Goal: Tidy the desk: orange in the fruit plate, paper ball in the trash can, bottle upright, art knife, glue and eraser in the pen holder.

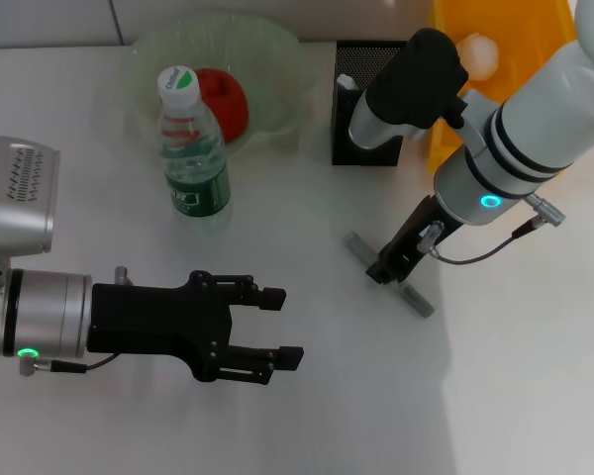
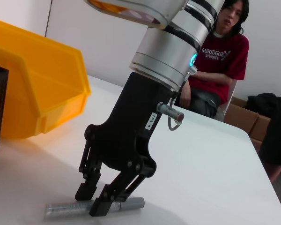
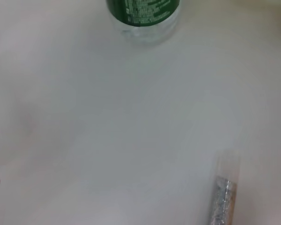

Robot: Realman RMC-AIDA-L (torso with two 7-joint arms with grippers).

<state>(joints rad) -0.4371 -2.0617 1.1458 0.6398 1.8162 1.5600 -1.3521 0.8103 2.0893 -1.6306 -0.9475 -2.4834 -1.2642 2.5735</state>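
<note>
Right gripper, fingers apart, straddles a grey stick lying flat on the desk; off-centre closing could roll it away. Left gripper hangs open, idle.

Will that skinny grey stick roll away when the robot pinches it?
Probably not far: the grey stick lies flat on the desk, and the right gripper straddles its middle. It looks stiff and straight, so it shouldn't droop. Being thin, it might swing sideways if it's gripped off-centre.
</note>
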